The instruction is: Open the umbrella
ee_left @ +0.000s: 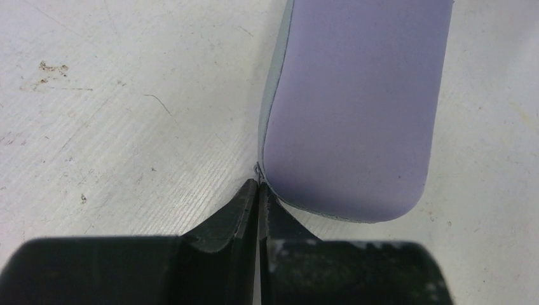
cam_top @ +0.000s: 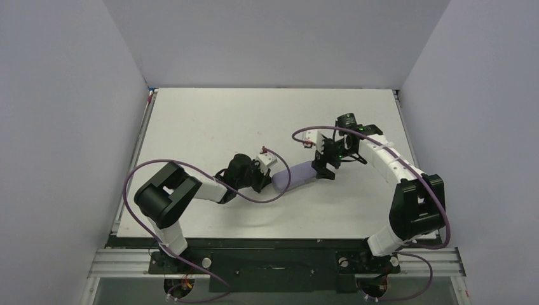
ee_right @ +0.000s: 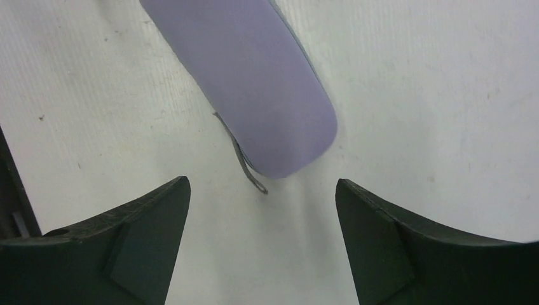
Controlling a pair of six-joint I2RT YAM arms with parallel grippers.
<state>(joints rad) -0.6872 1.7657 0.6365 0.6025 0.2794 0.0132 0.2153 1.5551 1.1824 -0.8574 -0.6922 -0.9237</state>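
1. Left arm (cam_top: pixel 191 190) and right arm (cam_top: pixel 394 166) rise from the near edge of the white desk (cam_top: pixel 210 114) and reach toward each other.
2. Between them, near the desk's middle, the umbrella (cam_top: pixel 297 174) lies flat in its grey-lavender sleeve (ee_left: pixel 356 108), slanting from near-left to far-right.
3. Left fingers (ee_left: pixel 235 219) are pressed together, tips touching the seam at the sleeve's near-left end; I cannot tell whether they pinch anything.
4. Right fingers (ee_right: pixel 146 216) are spread wide at the sleeve's far-right end, apart from it, where a thin grey loop (ee_right: pixel 245 166) lies.
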